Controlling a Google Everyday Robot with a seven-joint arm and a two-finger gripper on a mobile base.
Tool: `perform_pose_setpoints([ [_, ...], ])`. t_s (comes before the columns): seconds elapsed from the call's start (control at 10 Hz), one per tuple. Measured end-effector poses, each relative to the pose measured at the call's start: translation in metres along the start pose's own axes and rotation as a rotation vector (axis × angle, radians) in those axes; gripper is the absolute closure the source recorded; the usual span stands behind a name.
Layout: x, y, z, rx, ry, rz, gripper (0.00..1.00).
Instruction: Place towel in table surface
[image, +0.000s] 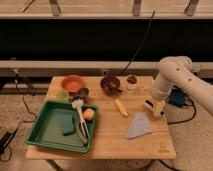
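Note:
A pale blue-grey towel lies flat on the wooden table, right of centre near the front. My gripper hangs from the white arm just above and to the right of the towel, over the table's right side. It is apart from the towel.
A green tray at the front left holds a green sponge, a white brush and an orange fruit. An orange bowl, a dark bowl, a cup and a yellow corn cob stand behind.

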Motion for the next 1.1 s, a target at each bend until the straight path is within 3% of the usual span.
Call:
perform_pose_setpoints([
  [0.2, -0.009, 0.02, 0.037, -0.019, -0.011, -0.072, 0.2],
  [0.5, -0.019, 0.034, 0.074, -0.041, -0.014, -0.15, 0.2],
  [0.8, -0.016, 0.036, 0.102, -0.056, 0.0, -0.174, 0.2],
  [1.1, -0.013, 0.032, 0.116, -0.065, 0.011, -0.184, 0.2],
])
